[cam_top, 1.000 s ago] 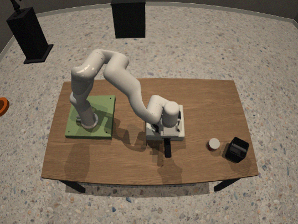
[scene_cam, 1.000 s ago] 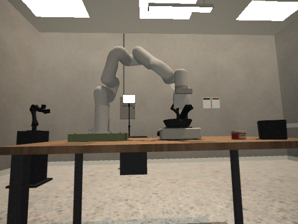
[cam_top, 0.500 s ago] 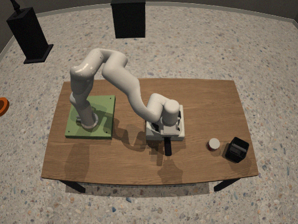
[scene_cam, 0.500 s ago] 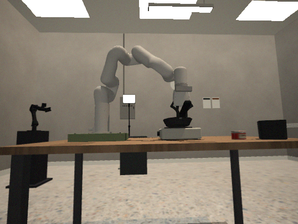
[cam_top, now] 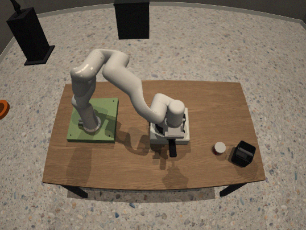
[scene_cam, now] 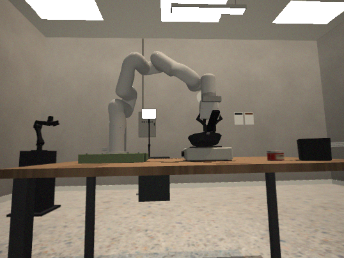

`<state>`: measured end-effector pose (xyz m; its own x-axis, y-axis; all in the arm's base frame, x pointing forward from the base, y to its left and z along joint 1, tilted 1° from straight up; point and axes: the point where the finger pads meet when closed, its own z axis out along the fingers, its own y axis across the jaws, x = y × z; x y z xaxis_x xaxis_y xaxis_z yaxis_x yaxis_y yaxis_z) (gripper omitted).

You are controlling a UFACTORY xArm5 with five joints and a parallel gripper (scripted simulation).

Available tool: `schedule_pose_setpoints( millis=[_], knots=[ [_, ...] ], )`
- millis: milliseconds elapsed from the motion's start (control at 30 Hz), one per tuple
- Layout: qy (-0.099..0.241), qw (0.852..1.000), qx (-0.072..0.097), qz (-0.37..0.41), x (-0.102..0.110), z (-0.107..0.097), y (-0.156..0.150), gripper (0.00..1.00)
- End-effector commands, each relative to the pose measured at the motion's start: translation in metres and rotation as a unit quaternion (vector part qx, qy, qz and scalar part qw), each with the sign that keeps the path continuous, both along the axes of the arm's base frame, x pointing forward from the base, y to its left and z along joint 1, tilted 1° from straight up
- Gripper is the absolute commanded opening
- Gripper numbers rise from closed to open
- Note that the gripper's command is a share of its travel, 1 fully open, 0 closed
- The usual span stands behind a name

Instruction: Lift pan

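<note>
The black pan (scene_cam: 204, 139) sits low over the white hot plate (scene_cam: 208, 153); its body is very close to the plate top, and I cannot tell whether they touch. The pan's handle (scene_cam: 213, 119) tilts upward toward the camera. In the overhead view the handle (cam_top: 172, 148) sticks out past the front edge of the hot plate. My gripper (scene_cam: 208, 131) points down over the pan and is shut on the pan at its rim near the handle's root. In the overhead view the wrist hides the fingers and most of the pan.
A red can with a white lid (cam_top: 219, 148) and a black box (cam_top: 243, 153) stand at the table's right end. My arm's green base plate (cam_top: 94, 119) is at the left. Black stands are on the floor behind the table.
</note>
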<state>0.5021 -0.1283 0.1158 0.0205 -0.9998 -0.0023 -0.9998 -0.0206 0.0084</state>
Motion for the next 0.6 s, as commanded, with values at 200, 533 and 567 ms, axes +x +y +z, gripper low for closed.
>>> schedule_pose_setpoints(
  millis=[200, 533, 567],
  knots=[
    [-0.003, 1.0, -0.001, 0.0, 0.002, 0.015, -0.001, 0.0],
    [-0.003, 1.0, -0.001, 0.0, 0.002, 0.032, -0.001, 0.0],
    [-0.003, 1.0, -0.001, 0.0, 0.001, 0.033, -0.001, 0.0]
  ],
)
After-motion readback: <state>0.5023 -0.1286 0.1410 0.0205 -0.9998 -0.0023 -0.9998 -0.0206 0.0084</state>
